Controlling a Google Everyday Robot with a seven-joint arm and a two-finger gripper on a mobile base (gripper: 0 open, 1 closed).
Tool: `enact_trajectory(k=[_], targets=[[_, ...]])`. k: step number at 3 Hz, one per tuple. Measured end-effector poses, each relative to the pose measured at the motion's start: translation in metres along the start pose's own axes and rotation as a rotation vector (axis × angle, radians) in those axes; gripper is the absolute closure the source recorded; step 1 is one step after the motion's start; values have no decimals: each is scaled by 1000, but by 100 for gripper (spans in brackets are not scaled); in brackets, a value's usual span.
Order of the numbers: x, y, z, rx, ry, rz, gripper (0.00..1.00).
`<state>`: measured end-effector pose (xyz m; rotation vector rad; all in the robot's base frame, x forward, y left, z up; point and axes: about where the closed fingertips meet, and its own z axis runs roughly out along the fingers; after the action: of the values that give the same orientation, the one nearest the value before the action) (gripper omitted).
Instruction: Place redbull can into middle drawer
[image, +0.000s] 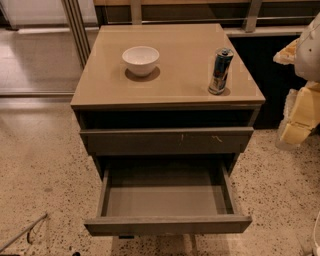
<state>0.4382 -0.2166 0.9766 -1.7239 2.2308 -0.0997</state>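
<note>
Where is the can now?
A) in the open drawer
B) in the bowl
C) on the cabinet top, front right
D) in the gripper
C: the can stands upright on the cabinet top, right of the bowl; the open drawer is bare, and the gripper hangs at the right edge, apart from the can.

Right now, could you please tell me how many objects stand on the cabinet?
2: white bowl back-left, redbull can front-right; none seems hidden. The gripper hangs right of the cabinet.
</note>
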Motion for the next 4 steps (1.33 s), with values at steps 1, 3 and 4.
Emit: enact_trajectory(k=[1,3,4], targets=[[0,0,0,0,0,0,0],[1,-55,13,79,-74,41,0],[-7,-102,29,133,-125,63,0]])
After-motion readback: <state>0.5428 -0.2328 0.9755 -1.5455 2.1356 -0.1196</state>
